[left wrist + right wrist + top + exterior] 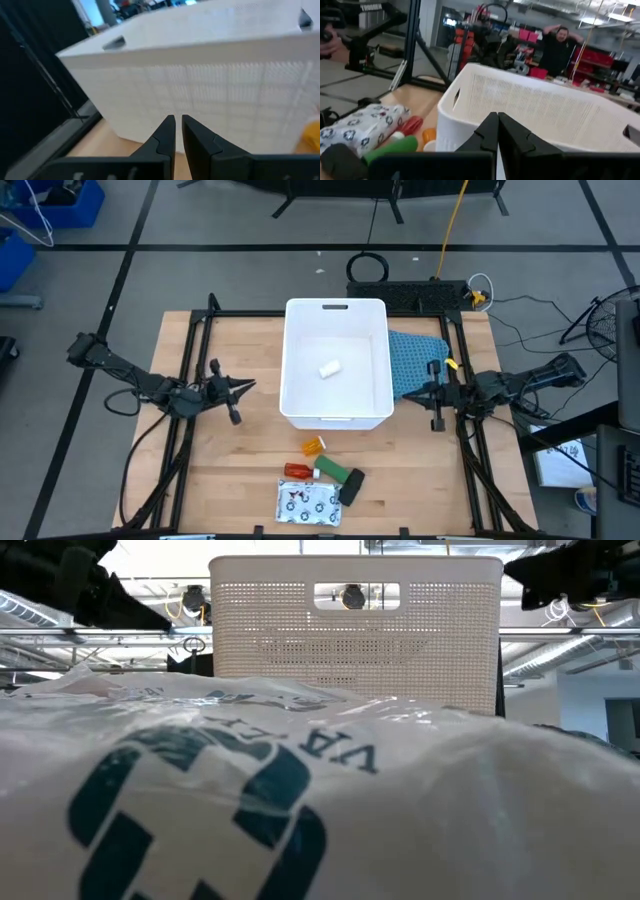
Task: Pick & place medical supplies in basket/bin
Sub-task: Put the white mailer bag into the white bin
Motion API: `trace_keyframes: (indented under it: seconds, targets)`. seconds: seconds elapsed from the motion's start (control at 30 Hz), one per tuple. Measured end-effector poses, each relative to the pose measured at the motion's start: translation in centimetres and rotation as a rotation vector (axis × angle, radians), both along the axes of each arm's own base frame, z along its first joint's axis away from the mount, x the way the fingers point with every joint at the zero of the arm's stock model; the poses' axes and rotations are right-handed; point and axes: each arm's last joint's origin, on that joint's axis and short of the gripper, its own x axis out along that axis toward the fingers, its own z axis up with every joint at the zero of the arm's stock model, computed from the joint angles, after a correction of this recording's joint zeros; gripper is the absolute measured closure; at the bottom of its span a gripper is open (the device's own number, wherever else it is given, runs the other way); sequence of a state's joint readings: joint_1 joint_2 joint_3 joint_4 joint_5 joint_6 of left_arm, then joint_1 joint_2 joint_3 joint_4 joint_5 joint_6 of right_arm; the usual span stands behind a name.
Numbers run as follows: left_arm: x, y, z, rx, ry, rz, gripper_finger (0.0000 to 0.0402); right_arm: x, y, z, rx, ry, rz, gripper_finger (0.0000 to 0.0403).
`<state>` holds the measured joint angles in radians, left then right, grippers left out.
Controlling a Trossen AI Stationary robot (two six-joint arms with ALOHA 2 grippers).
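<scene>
Five small supplies lie together on the tabletop near the bin; both end effectors, left and right, are clenched empty, so pinch the light, stiff orange vial across its middle.

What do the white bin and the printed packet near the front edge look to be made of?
The bin looks like moulded white plastic: matte, rounded corners, fine perforated walls. The packet seems to be thin, glossy plastic film, wrinkled and shiny in the low view, with dark print.
</scene>
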<state>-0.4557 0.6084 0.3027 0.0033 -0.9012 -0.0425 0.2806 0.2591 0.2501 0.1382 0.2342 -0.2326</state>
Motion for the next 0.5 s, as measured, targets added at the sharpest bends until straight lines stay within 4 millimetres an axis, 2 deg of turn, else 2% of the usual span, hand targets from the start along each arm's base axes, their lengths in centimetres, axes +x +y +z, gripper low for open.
trace_keyframes:
  seconds: [0.3, 0.5]
  targets:
    - [0.1, 0.0, 0.5, 0.002, -0.043, 0.007, 0.0366, -0.3, -0.1, 0.2, -0.007, -0.02, 0.003, 0.0403]
    - [0.2, -0.9, 1.3, -0.024, -0.091, -0.082, 0.0367, -0.3, -0.1, 0.4, 0.006, -0.045, 0.003, 0.0403]
